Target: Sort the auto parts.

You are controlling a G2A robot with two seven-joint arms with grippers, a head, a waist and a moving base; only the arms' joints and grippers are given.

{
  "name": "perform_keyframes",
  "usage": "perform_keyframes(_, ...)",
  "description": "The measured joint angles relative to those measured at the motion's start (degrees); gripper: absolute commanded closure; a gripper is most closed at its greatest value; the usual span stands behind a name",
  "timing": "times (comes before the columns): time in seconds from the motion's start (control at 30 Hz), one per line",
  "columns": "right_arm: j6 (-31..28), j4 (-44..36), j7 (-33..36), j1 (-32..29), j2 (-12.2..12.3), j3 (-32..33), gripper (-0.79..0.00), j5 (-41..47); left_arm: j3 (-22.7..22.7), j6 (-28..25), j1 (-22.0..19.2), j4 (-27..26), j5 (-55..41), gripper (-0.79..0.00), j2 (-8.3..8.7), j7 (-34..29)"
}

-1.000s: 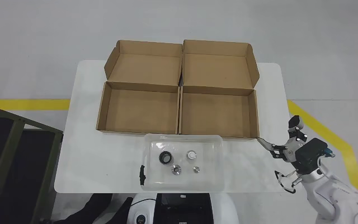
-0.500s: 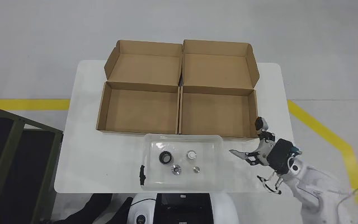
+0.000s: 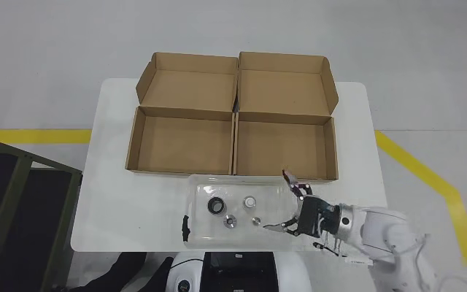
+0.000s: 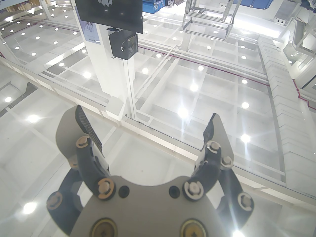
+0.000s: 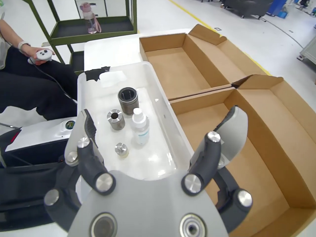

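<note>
A clear plastic tray (image 3: 241,177) sits at the table's front edge. It holds a black cylindrical bearing (image 3: 215,206) (image 5: 127,100), a small white bottle (image 3: 250,201) (image 5: 140,128), a slotted metal sleeve (image 3: 230,221) (image 5: 115,119) and a small metal nut (image 3: 257,220) (image 5: 121,149). My right gripper (image 3: 277,201) (image 5: 161,114) hangs open over the tray's right end, nothing between its fingers. My left gripper (image 4: 145,113) is open and empty, pointing up at the ceiling.
Two open cardboard boxes (image 3: 181,142) (image 3: 284,146) stand side by side behind the tray, both with bare floors. Black tape (image 3: 185,228) marks the tray's left end. A green cart (image 3: 29,212) stands off the table's left side.
My right arm has swung left from the table's right edge to the tray's right end, staying open. The parts in the tray have not moved.
</note>
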Motion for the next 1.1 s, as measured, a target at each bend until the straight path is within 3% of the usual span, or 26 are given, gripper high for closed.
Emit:
perform_keyframes(0.4, 0.76, 1.19, 10.74, 4.25, 1.04, -9.18, -0.785, -0.57, 0.00, 0.00, 0.00, 0.00, 0.00, -0.785, 0.00, 0.00)
perform_keyframes(0.87, 3.64, 4.75, 14.23, 8.97, 1.31, -14.45, -0.785, -1.96, 0.00, 0.00, 0.00, 0.00, 0.00, -0.785, 0.00, 0.00)
perform_keyframes(1.1, 4.45, 6.87, 15.01, 10.50, 1.58, -15.55, -0.693, -1.86, 0.00, 0.00, 0.00, 0.00, 0.00, -0.785, 0.00, 0.00)
